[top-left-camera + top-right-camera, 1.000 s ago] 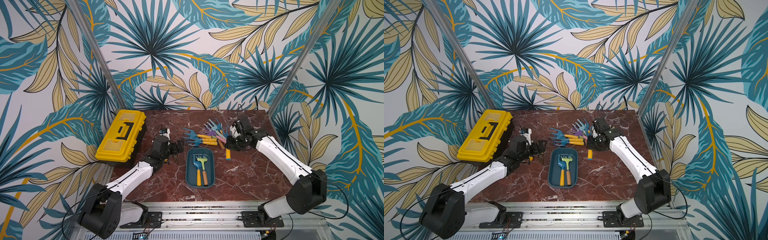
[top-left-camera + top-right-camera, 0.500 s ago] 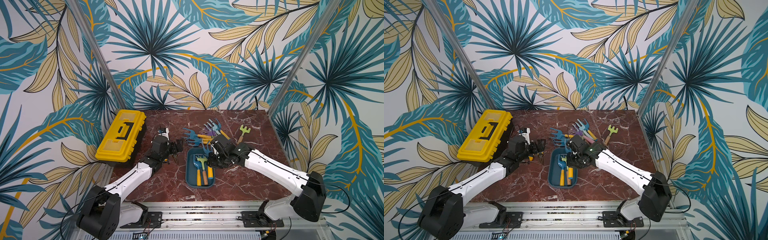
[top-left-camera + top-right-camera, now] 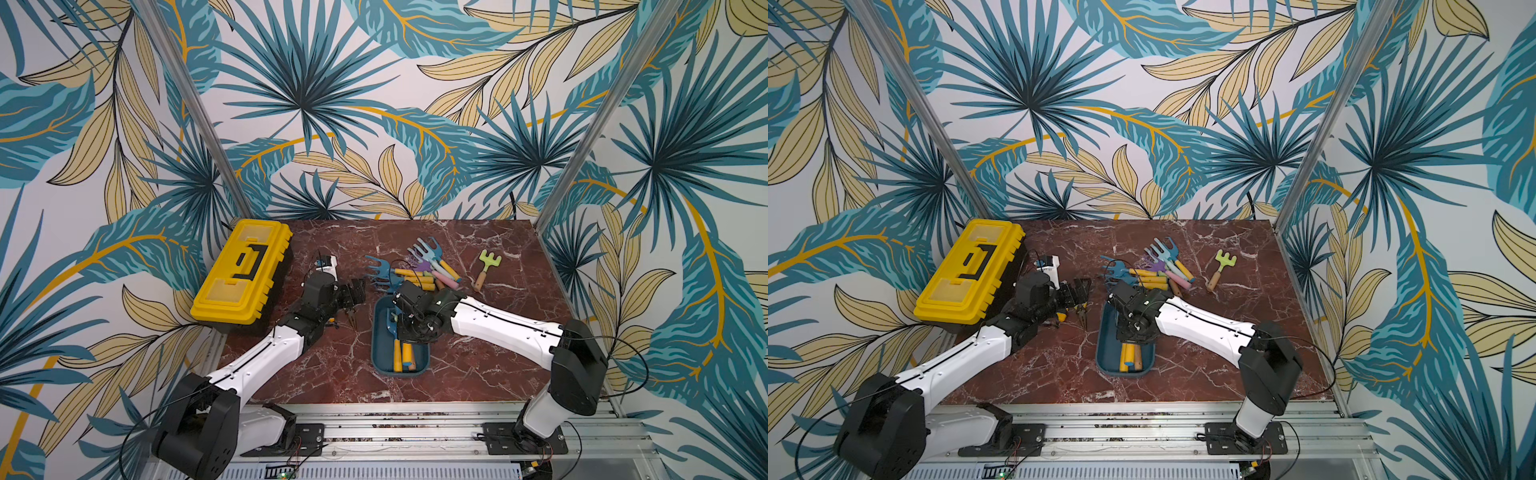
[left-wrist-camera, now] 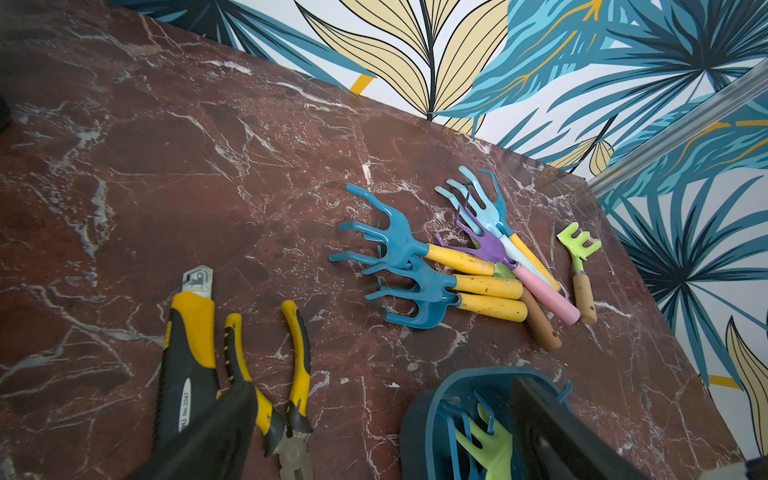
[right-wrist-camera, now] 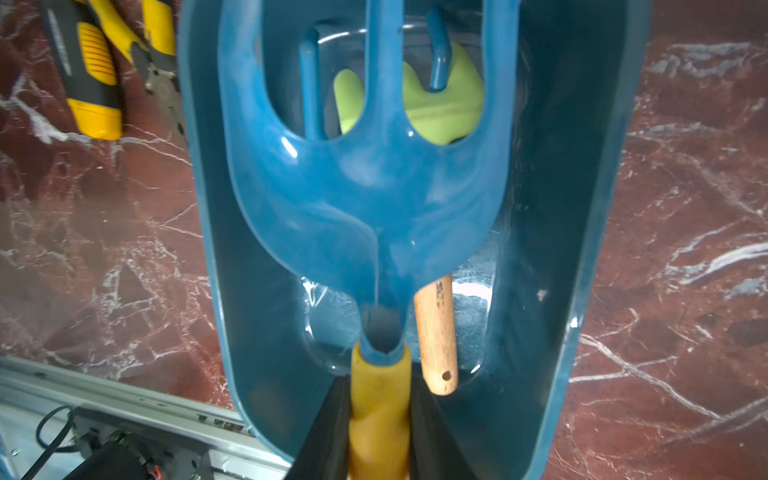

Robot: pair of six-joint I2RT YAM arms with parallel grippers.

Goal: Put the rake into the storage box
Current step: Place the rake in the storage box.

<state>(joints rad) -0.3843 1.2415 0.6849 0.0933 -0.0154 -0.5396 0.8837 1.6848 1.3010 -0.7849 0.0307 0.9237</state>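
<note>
Teal plastic walls of the storage box [image 5: 561, 208] surround the rake [image 5: 365, 199] you are placing. Its blue head is still held up above the box floor with the tines pointing away from the rail, over a green rake [image 5: 444, 112] with a wooden handle. Your right gripper [image 5: 379, 399] is clenched on the rake's yellow handle, one finger pressed against each side. The head does not yet touch the box floor. Your left gripper [image 3: 356, 291] hangs with its fingers spread wide and grasps nothing. It is beside the box on the side of the yellow toolbox [image 3: 245, 270], near the pliers [image 4: 299, 353] and the utility knife [image 4: 189, 353], which lie on the red marble table [image 3: 478, 374]. Behind the box lies a pile of rakes [image 4: 436, 270], and a lone light-green rake [image 4: 579, 257] lies a little apart from the pile.
</note>
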